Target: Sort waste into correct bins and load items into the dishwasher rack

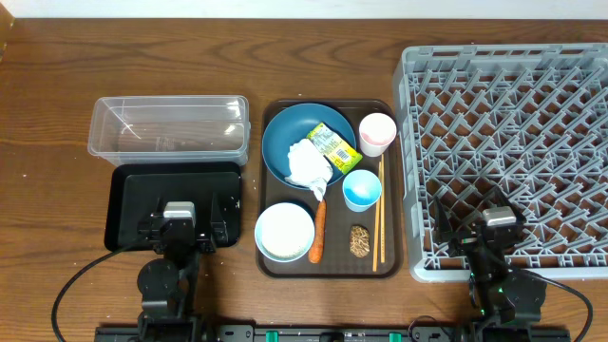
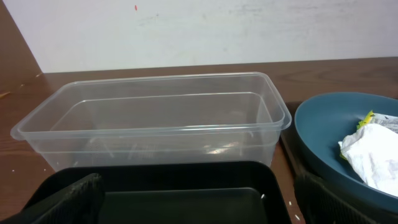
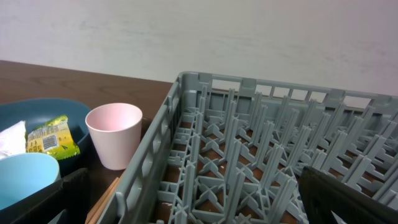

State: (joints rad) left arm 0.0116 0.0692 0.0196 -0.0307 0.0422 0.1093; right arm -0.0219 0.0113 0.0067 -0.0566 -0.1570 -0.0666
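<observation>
While both arms wait at the near edge of the table (image 1: 47,114), the left pincer (image 1: 180,226) hangs over the near end of the black tray (image 1: 133,190), its fingers spread wide and holding nothing. The right pincer (image 1: 496,226) is just as wide and empty, over the near left part of the grey rack (image 1: 503,114).

Between them lies the brown serving tray (image 1: 334,261). At its near end sit the light-blue bowl (image 1: 284,231), the carrot (image 1: 317,233) just beside it, the brown seedy lump (image 1: 359,240) and the chopsticks (image 1: 378,214) along the right edge. Farther in, the light-blue cup (image 1: 362,189) stands upright. Beyond it, the dark-blue plate (image 1: 285,138) carries the crumpled napkin (image 1: 307,163) and the yellow-green wrapper (image 1: 332,142), which touch each other. The pink cup (image 1: 377,133) stands upright in the far right corner, next to the rack's wall.

Past the black tray, the clear tub (image 1: 142,133) rests on the table with nothing in it.
</observation>
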